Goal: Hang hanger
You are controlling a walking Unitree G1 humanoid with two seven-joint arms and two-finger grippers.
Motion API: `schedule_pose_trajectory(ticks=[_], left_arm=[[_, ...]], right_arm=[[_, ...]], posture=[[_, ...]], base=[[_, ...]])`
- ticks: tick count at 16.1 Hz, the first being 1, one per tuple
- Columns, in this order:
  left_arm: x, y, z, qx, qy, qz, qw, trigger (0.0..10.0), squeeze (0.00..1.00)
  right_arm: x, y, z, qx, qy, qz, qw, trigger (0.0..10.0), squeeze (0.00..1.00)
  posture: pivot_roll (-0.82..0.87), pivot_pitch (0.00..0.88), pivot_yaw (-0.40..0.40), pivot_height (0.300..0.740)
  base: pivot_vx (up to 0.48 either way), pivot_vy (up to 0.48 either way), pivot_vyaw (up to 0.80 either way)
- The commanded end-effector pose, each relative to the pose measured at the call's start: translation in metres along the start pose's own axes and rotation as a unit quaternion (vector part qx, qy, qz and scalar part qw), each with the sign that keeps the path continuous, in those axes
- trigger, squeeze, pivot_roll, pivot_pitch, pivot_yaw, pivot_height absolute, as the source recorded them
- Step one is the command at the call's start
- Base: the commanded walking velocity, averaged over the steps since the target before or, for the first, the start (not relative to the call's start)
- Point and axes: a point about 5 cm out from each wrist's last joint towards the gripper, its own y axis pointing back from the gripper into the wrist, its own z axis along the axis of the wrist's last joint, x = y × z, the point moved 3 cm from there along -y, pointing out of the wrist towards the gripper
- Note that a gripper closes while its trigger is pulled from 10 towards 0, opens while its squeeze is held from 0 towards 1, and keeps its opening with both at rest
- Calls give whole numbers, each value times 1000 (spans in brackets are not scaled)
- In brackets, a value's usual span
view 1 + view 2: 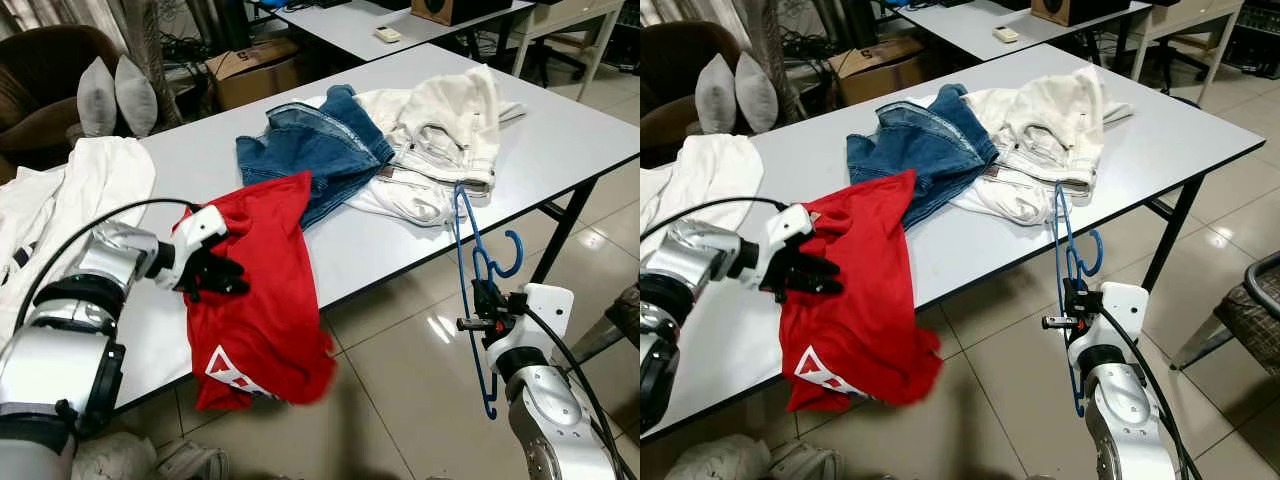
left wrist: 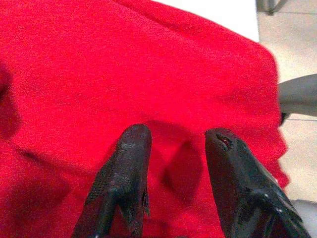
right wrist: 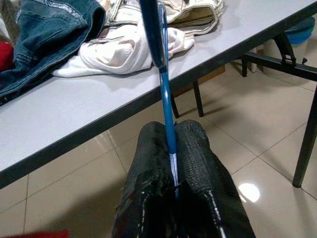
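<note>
A blue wire hanger [image 1: 466, 240] hangs upright beside the table's front edge, its hook [image 1: 513, 256] pointing right. My right gripper [image 1: 487, 304] is shut on the hanger's wire partway down; the right wrist view shows the hanger [image 3: 165, 94] pinched between both black fingers [image 3: 195, 148]. A red T-shirt [image 1: 262, 300] lies on the white table [image 1: 560, 130] and droops over the front edge. My left gripper [image 1: 222, 276] rests on the red T-shirt [image 2: 148, 74] with its fingers [image 2: 126, 163] apart and cloth beneath them.
Blue jeans [image 1: 320, 150] and white clothes [image 1: 440, 130] are piled mid-table, just behind the hanger's top. Another white garment [image 1: 90, 190] lies at the table's left end. A chair [image 1: 625, 320] stands on the tiled floor at right. A second table [image 1: 350, 25] stands behind.
</note>
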Motion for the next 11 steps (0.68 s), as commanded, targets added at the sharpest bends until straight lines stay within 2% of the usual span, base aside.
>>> schedule_pose_trajectory(ticks=[1, 2, 4, 6, 9, 10, 11], left_arm=[[-3, -1, -4, 4, 2, -14, 1000, 10000, 0], [-6, -8, -9, 27, -23, -10, 999, 10000, 0], [-4, -11, -13, 54, -56, 15, 997, 10000, 0], [-6, -14, -14, 55, -58, 11, 997, 10000, 0], [-9, -16, -25, 93, -85, 14, 992, 10000, 0], [-9, -16, -26, 97, -88, 13, 991, 6941, 0], [-9, -17, -26, 97, -90, 13, 991, 6941, 0]], right_arm=[[3, 0, -3, 9, -2, 3, 1000, 10000, 0], [3, -1, -2, 7, -3, 4, 1000, 10000, 0], [4, -2, -2, 6, -3, 4, 1000, 10000, 0], [4, -3, -2, 5, -4, 5, 1000, 10000, 0], [6, -2, -1, 4, -4, 5, 1000, 10000, 0], [6, -2, -1, 3, -4, 5, 1000, 10000, 0], [5, -2, -1, 3, -4, 4, 1000, 10000, 0]], posture=[[-190, 14, 177, 740], [-189, 13, 178, 740], [-188, 12, 179, 740], [-188, 11, 182, 740], [-191, 14, 191, 740], [-192, 13, 192, 740], [-192, 12, 193, 740]], base=[[0, 0, 0], [0, 0, 0], [0, 0, 0], [0, 0, 0], [0, 0, 0], [0, 0, 0], [0, 0, 0]])
